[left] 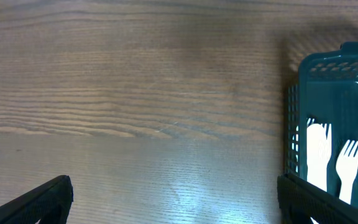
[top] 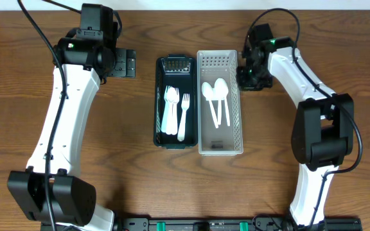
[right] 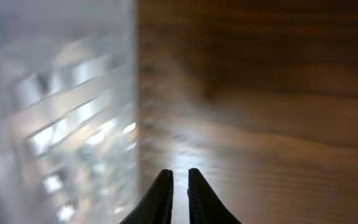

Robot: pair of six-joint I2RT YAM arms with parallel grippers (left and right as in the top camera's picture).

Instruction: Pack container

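Observation:
A dark green basket (top: 175,68) holds three white plastic forks (top: 174,109). Next to it on the right a white basket (top: 219,62) holds three white plastic spoons (top: 216,96). My left gripper (top: 122,64) is open and empty over bare table left of the green basket; its wrist view shows the jaws wide apart (left: 173,199), the green basket (left: 328,81) and forks (left: 331,158) at right. My right gripper (top: 249,76) is shut and empty just right of the white basket; its wrist view shows the fingers (right: 179,180) beside the basket's wall (right: 61,112).
The wooden table (top: 76,25) surrounds both baskets. The arm bases stand at the front edge, left (top: 50,199) and right (top: 313,192).

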